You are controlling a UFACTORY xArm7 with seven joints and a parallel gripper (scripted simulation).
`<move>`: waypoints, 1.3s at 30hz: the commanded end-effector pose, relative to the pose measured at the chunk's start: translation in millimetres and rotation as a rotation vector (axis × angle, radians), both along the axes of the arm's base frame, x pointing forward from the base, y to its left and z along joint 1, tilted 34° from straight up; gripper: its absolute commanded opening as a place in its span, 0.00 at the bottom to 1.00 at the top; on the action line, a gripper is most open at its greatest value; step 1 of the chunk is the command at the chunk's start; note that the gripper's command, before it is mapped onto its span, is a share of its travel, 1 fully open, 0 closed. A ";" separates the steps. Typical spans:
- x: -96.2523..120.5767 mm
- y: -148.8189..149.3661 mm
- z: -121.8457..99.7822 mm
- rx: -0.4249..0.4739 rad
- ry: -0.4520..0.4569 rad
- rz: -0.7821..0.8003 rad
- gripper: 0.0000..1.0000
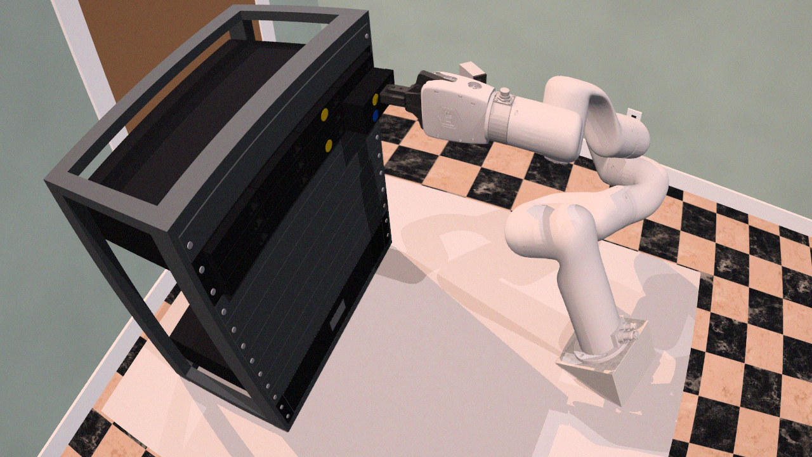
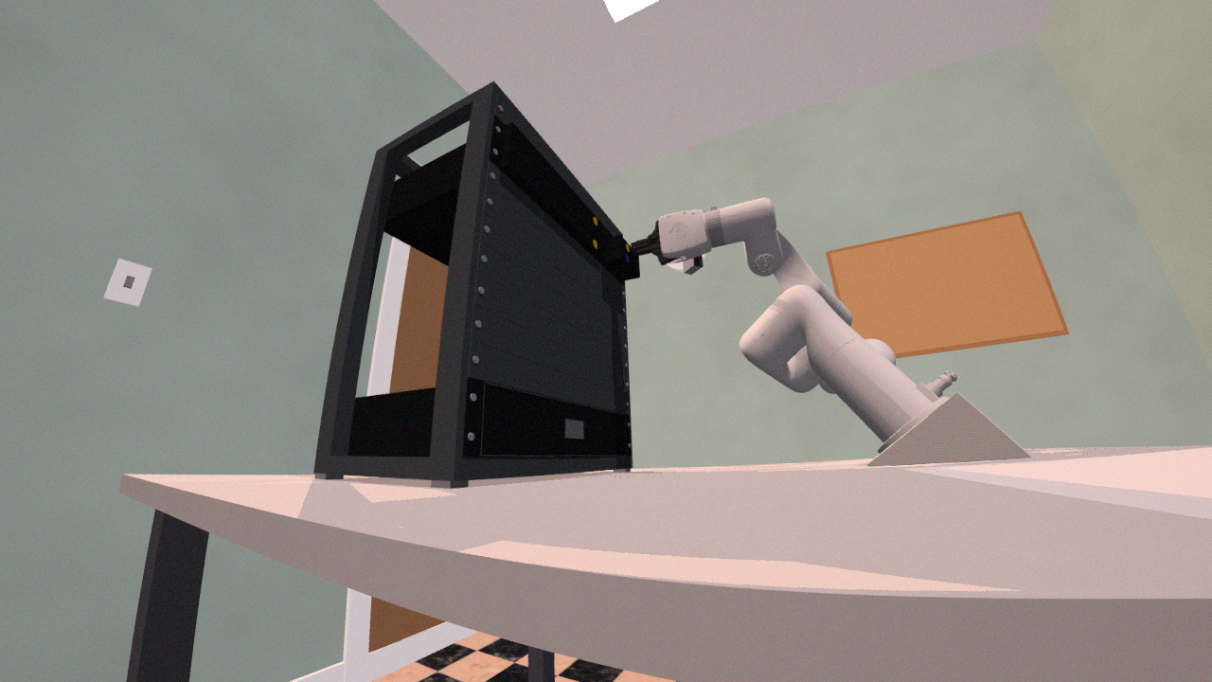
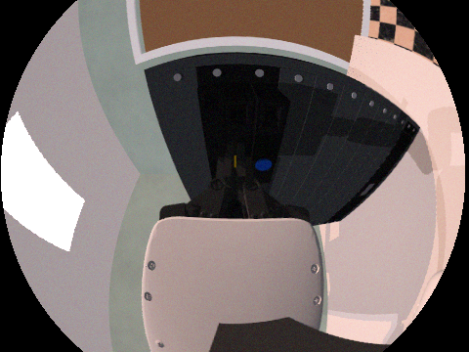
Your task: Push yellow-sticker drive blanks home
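The rack (image 1: 164, 227) (image 2: 461, 279) stands upright. On its upper right, two adjoining blanks jut out clearly, one with a yellow sticker (image 1: 375, 99) (image 2: 627, 247) (image 3: 234, 161) and one with a blue sticker (image 1: 375, 115) (image 2: 627, 258) (image 3: 263, 164) below it. My gripper (image 1: 384, 93) (image 2: 635, 249) (image 3: 234, 154) is shut and empty. Its fingertips are at the face of the protruding yellow blank, touching or almost; they cover most of its sticker in the wrist view. Further left are an upper yellow sticker (image 1: 325, 114) (image 2: 595, 221) and a lower yellow sticker (image 1: 328, 146) (image 2: 595, 243); how far their blanks stand out is unclear. The gripper hides both in the wrist view.
The rack stands on a pale table (image 1: 443, 364) (image 2: 762, 526), facing the arm's wedge-shaped base (image 1: 630, 364) (image 2: 953, 437). Dark panels fill the front below the chassis. A grey label (image 1: 337, 314) (image 2: 573, 429) marks the bottom unit. A wall and door are behind the rack.
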State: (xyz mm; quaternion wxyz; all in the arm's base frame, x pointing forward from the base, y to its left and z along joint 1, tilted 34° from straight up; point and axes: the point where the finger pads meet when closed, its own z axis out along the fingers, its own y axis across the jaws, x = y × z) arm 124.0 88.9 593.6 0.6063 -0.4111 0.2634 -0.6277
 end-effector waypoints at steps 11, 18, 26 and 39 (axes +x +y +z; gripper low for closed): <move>7.7 1.3 6.1 0.001 -0.001 0.000 0.00; 7.7 1.3 6.1 0.001 -0.001 0.000 0.00; 14.8 2.8 10.8 0.001 -0.001 0.000 0.00; 16.3 3.1 11.8 0.001 -0.001 0.000 0.00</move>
